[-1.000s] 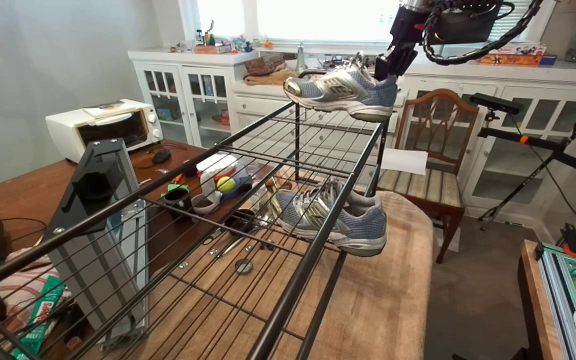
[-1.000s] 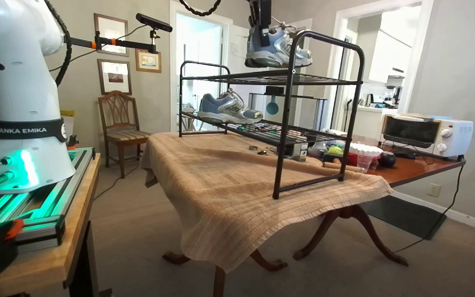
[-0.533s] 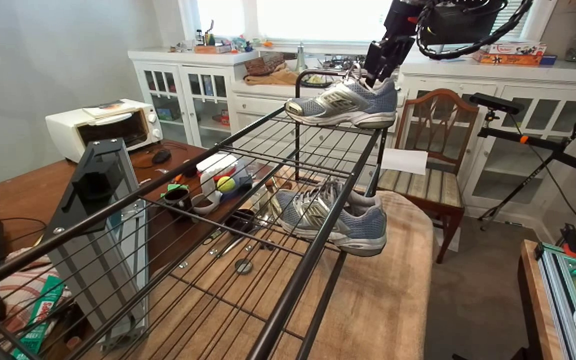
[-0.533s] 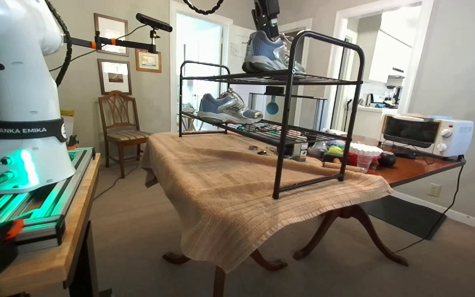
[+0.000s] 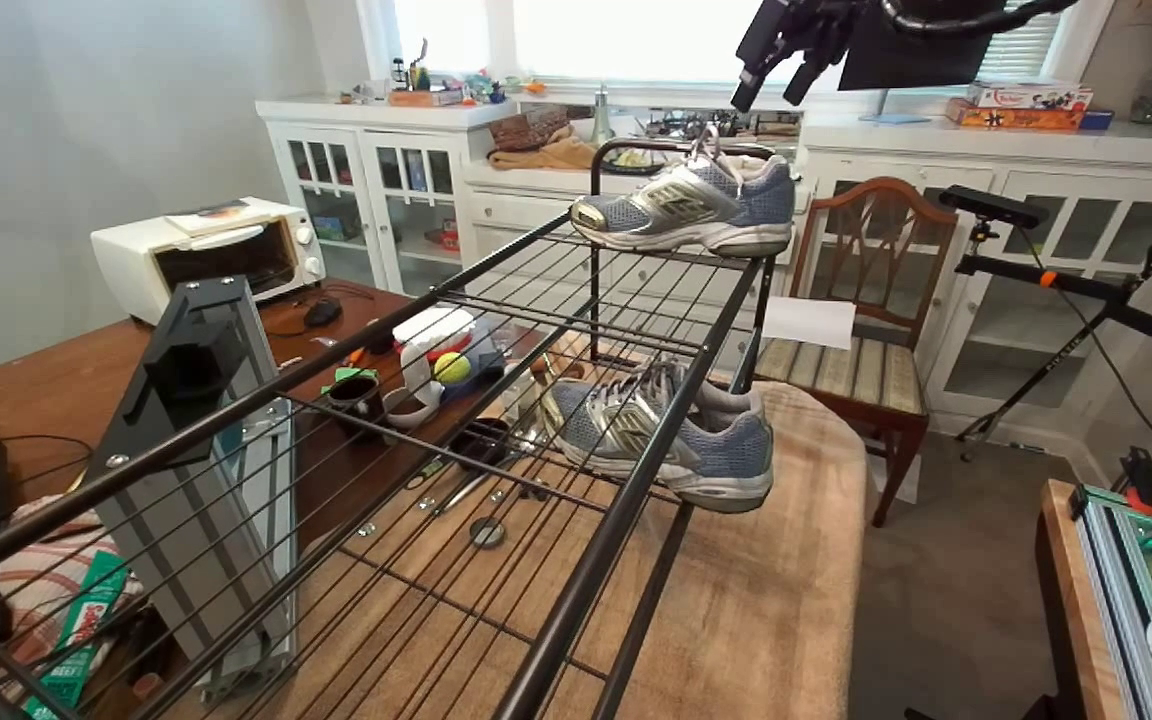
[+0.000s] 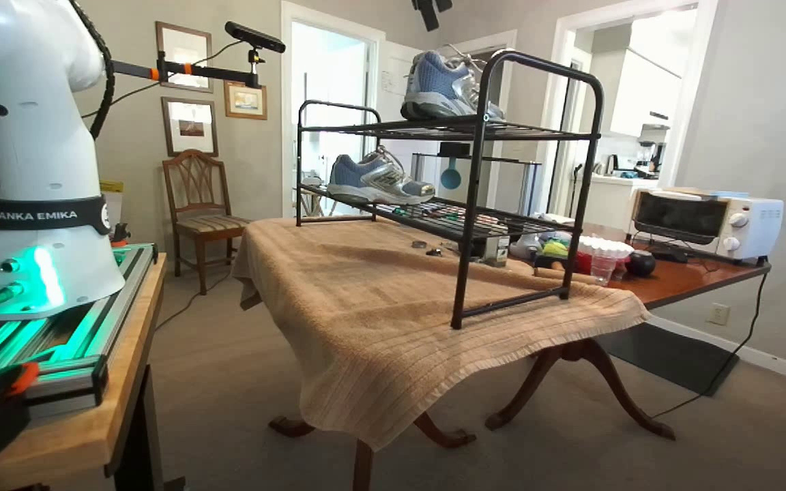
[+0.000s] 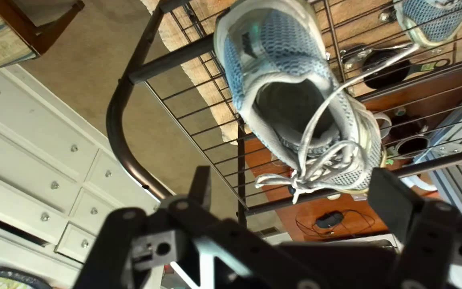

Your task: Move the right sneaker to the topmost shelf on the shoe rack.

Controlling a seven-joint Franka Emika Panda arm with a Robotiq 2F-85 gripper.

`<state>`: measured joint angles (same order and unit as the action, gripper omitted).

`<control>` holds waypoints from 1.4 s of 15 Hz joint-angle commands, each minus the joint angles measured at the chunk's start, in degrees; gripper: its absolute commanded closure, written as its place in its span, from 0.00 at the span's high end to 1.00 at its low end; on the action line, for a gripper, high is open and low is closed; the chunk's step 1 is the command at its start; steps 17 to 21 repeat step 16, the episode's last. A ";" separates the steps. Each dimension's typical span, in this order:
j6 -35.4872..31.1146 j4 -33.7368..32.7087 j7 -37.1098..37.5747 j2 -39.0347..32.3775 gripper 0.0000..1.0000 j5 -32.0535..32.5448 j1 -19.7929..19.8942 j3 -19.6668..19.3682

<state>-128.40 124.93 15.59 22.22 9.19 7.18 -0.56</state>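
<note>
The right sneaker [image 5: 686, 205], grey and pale blue with white laces, rests sole-down on the topmost shelf [image 5: 596, 560] of the shoe rack [image 6: 473, 204], at one end. From above, in the wrist view, its heel and collar face the camera and the sneaker [image 7: 283, 44] has nothing gripping it. My gripper [image 5: 768, 98] hangs over the shoe, clear of it, its fingers spread. In the wrist view the gripper [image 7: 291, 190] shows a wide gap between the fingertips. A near-identical mate [image 6: 372, 179] lies on the tier below.
The rack's curved end rail [image 7: 114, 112] rises beside the sneaker. A metal-framed device [image 5: 216, 480] stands close along the rack. Mugs and a tennis ball [image 5: 452, 368] lie on the table beneath. A toaster oven [image 5: 221, 255] and a chair [image 5: 866, 350] stand farther off.
The gripper held the sneaker just above the shelf, then the shoe came down onto the wires. Since then the gripper has opened, let go and risen away. The lower shoe stayed put.
</note>
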 commanded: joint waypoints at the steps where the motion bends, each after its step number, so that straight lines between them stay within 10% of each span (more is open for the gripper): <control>1: 4.17 4.46 0.91 7.75 1.00 -0.53 -0.20 1.26; 11: 19.32 12.38 -1.70 21.80 1.00 -4.53 -1.09 1.09; 21: 19.35 12.04 -1.11 21.77 1.00 -3.63 -0.41 1.66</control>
